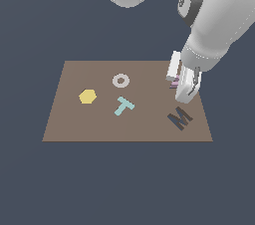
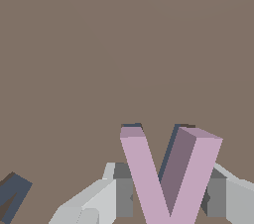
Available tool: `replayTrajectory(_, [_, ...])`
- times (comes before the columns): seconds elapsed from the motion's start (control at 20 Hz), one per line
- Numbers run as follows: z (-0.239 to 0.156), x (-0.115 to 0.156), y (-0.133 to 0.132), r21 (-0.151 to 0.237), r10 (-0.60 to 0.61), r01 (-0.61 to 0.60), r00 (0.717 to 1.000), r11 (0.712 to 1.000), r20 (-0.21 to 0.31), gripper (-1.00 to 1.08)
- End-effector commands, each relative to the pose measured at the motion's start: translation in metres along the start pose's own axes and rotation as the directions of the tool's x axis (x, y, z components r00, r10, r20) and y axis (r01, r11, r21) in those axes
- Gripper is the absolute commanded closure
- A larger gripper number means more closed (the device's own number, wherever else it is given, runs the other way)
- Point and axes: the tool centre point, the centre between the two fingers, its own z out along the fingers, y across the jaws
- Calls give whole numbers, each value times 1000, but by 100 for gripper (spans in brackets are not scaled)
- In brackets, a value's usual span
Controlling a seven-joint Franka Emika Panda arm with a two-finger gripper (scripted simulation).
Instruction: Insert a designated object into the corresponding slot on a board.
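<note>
Jaws: closed on the V (image 2: 166, 178); grey fingers (image 2: 121, 191) press it from both sides in the wrist view.
Gripper (image 1: 180, 83): low over the board (image 1: 74, 119), near its edge at 3 o'clock in the exterior view.
V: held flat between the fingers, its two legs spreading away from the camera; in the exterior view only a lilac sliver (image 1: 174, 83) shows.
Slot: cannot tell; none shows clearly under the gripper, though dark edges peek out behind the V's leg tips (image 2: 131, 126).
M recess (image 1: 179, 118): just beside the gripper, toward 6 o'clock.
T (image 1: 123, 105): board centre, well apart at 8 o'clock.
Ring (image 1: 121, 80): at 9 o'clock, apart.
Hexagon (image 1: 87, 96): farthest, beyond the T.
In the way: the arm (image 1: 219, 15) hides the board under the gripper.
</note>
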Motion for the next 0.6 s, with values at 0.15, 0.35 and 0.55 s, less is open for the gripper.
replayTrajectory(0.15, [5,0,0,-1,2,-2,1000,1000,0,-92])
replayTrajectory(0.35, [5,0,0,-1,2,-2,1000,1000,0,-92])
replayTrajectory(0.55, [5,0,0,-1,2,-2,1000,1000,0,-92])
